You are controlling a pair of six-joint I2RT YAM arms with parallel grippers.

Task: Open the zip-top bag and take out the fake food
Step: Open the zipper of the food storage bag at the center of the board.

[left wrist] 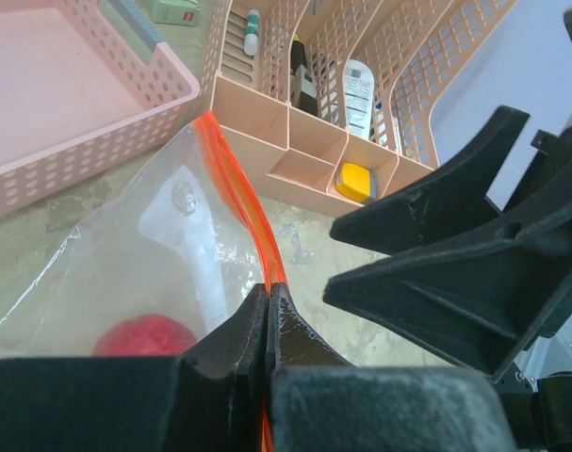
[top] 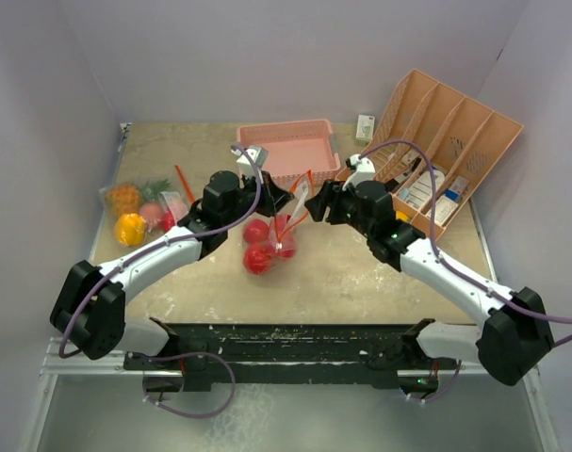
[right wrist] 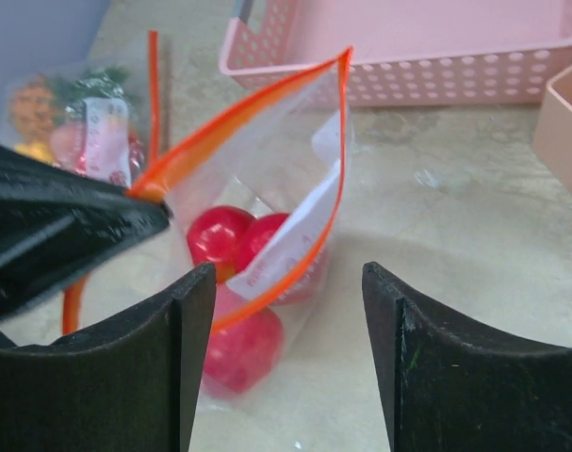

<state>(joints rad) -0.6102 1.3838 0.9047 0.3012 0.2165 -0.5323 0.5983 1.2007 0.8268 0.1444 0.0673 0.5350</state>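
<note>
The red fake food (right wrist: 231,235) lies inside the zip-top bag (top: 271,240) at mid-table. The left gripper (left wrist: 269,303) pinches 1 orange lip (left wrist: 243,202); the right gripper (right wrist: 287,282) gapes empty. Pulling 1-sided may drag the bag rather than open it.

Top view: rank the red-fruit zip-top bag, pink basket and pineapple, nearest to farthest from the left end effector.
1. zip-top bag, pinched in the left end effector.
2. pink basket, just behind it.
3. pineapple, far left.
</note>
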